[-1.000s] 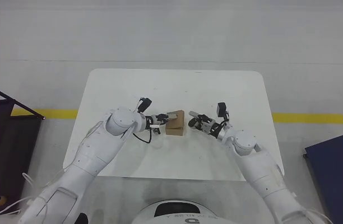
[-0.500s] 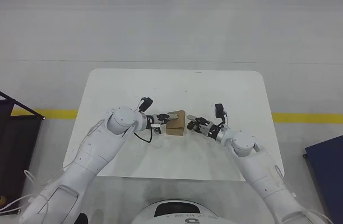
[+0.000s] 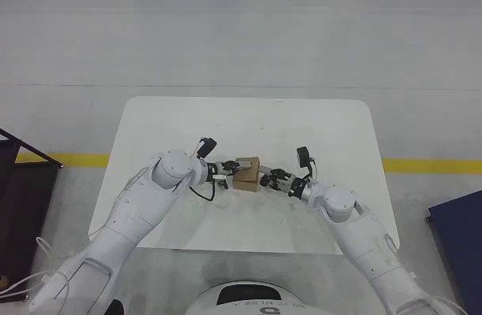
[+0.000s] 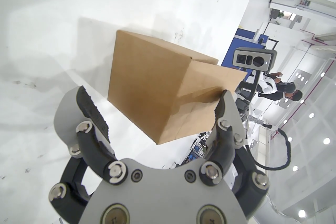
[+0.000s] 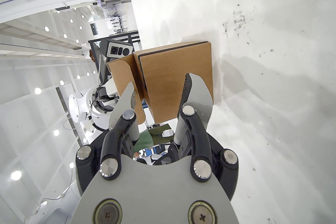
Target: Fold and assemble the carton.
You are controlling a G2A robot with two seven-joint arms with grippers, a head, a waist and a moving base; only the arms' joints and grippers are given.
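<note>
Two claws: the left claw (image 4: 152,95) is spread wide and the right claw (image 5: 160,89) is about half open. Neither has hold of anything.

Left claw and carton: the carton (image 4: 143,78) lies just ahead, in line with the gap between the fingers. One fingertip (image 4: 223,101) touches the edge of the carton's top panel. The other finger (image 4: 90,109) stands apart from the side wall, with bare tabletop (image 4: 52,12) showing between them.

Right claw and carton: the claw faces the carton's end. One finger (image 5: 195,93) stands in front of the shut end panel. The other (image 5: 126,101) stands in front of a round-cornered flap (image 5: 119,72) that sticks out past that end. The fold where flap meets panel falls in the gap between the fingers.

Carton on tabletop: in the top view the brown carton rests near the tabletop's middle, with the left claw close at one end and the right claw close at the other.

Hidden: the right claw's fingers cover part of the end panel, and whether they touch the card cannot be told. Each wrist view hides the carton's far end. In the top view the fingertips are too small to judge contact.

Beyond: past the carton stand the right arm's camera (image 4: 252,59) and the left arm's camera (image 5: 116,50).
</note>
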